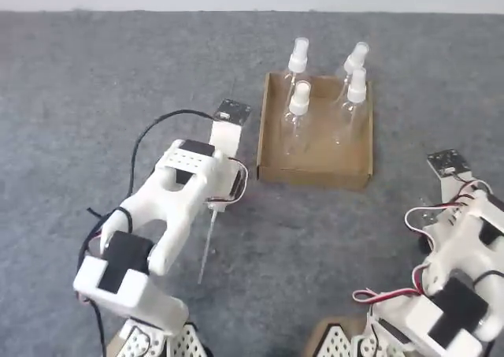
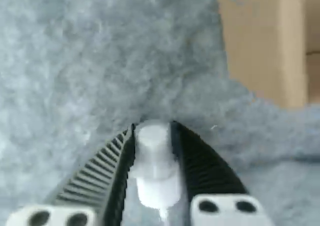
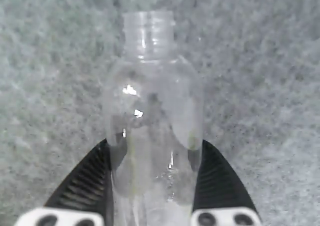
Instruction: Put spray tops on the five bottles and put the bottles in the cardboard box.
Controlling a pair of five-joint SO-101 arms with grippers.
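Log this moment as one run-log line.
left gripper: part open around spray top | right gripper: shut on open bottle | cardboard box: four topped bottles inside | last top not yet on

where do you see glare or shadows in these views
Right wrist view: bright glints on the clear plastic bottle. Left wrist view: white plastic spray top evenly lit, no glare. High view: barely any shadow beside the brown cardboard box.
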